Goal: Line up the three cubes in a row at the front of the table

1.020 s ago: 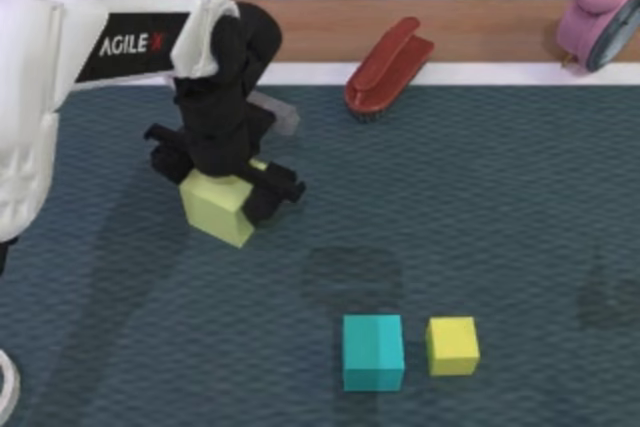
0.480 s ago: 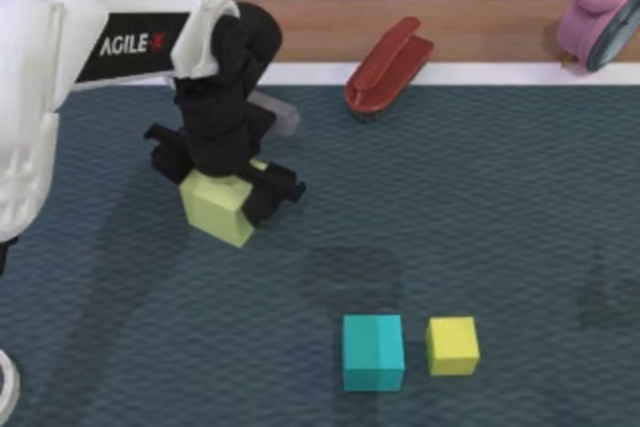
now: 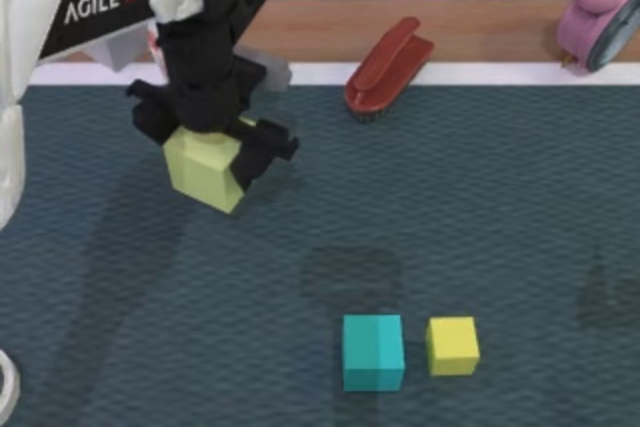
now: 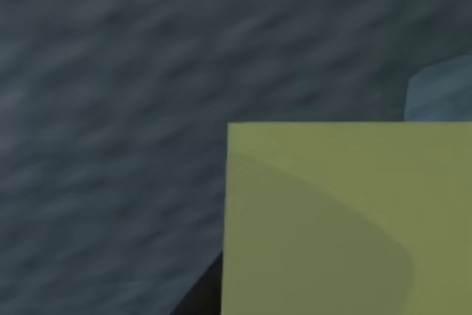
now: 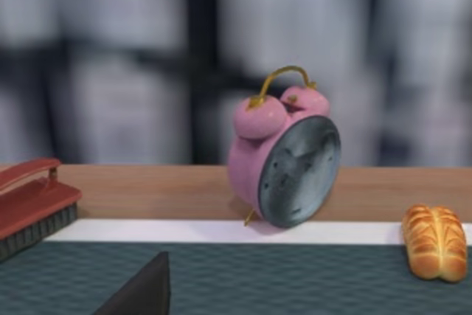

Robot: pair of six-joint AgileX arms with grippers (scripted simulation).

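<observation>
My left gripper (image 3: 210,142) is shut on the larger pale yellow-green cube (image 3: 205,169) and holds it above the table (image 3: 500,197) at the back left. That cube (image 4: 346,219) fills much of the left wrist view, with the mat far beneath it. The teal cube (image 3: 373,351) and the small bright yellow cube (image 3: 452,345) sit side by side near the front, a small gap between them. My right arm is out of the top view; only a dark piece of my right gripper (image 5: 144,293) shows in its wrist view.
A red brush (image 3: 388,67) lies on the white back edge. A pink alarm clock (image 3: 600,7) stands at the back right, with a bread roll (image 5: 435,241) beside it. A grey block (image 3: 272,72) shows behind the left gripper.
The left gripper has risen with the pale yellow-green cube, shifting up and left in the top view. The teal and yellow cubes have not moved.
</observation>
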